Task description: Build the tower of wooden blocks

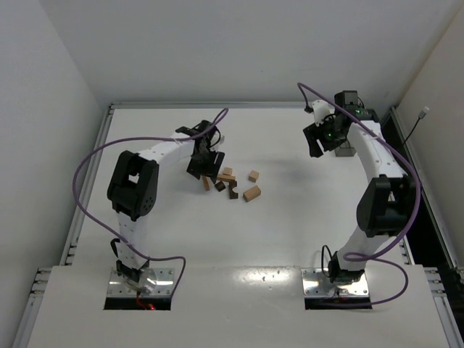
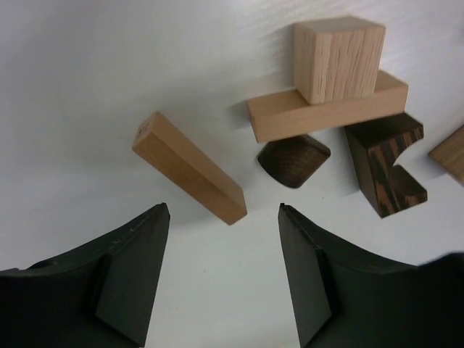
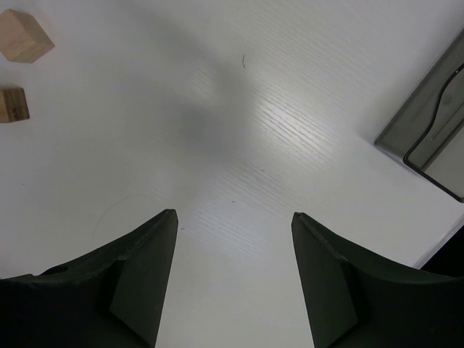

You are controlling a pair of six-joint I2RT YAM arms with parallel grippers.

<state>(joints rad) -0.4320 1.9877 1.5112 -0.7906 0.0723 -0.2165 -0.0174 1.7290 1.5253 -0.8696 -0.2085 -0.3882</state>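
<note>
The wooden blocks lie loose in a small cluster (image 1: 227,181) mid-table, with no tower standing. In the left wrist view a tan cube (image 2: 339,58) stands behind a tan plank (image 2: 326,109). In front of the plank lie a dark rounded block (image 2: 293,159) and a dark arch block (image 2: 384,163). A long tan block (image 2: 188,167) lies slantwise just ahead of my left gripper (image 2: 221,210), which is open and holds nothing. My right gripper (image 3: 233,214) hangs open over bare table at the far right (image 1: 322,136), well away from the cluster.
Two separate tan blocks (image 1: 253,175) (image 1: 251,193) lie right of the cluster; the right wrist view shows them as a tan cube (image 3: 25,35) and a small block (image 3: 13,104). A smoky-grey tray (image 3: 435,138) stands by the right table edge. Walls close the table's left and back.
</note>
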